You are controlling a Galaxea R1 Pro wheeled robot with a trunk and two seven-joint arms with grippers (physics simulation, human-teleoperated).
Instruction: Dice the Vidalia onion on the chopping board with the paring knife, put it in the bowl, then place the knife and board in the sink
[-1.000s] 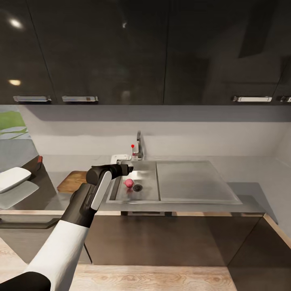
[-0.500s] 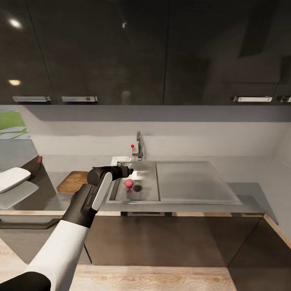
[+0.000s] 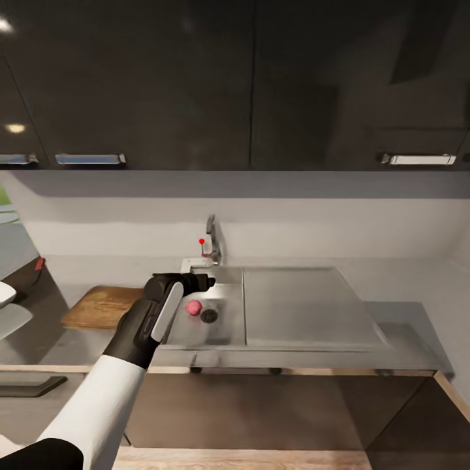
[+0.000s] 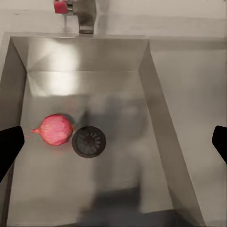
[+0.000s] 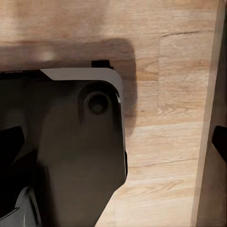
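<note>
Pink-red Vidalia onion [image 4: 53, 129] is sitting on the steel floor of the sink [image 3: 228, 274], touching the round drain [image 4: 88, 141]. The left gripper [image 4: 113, 139] hangs over the basin with its jaws spread wide and nothing in them; the onion lies below it, off toward one fingertip [image 4: 9, 144] instead of centred. I'd guess it's up there to line up a straight drop. The chopping board [image 3: 101, 307] waits on the countertop [image 3: 405, 326] beside the sink, on the arm's outer side. The right gripper [image 5: 113, 142] is also open and empty, parked down over the wood floor [image 5: 165, 94].
</note>
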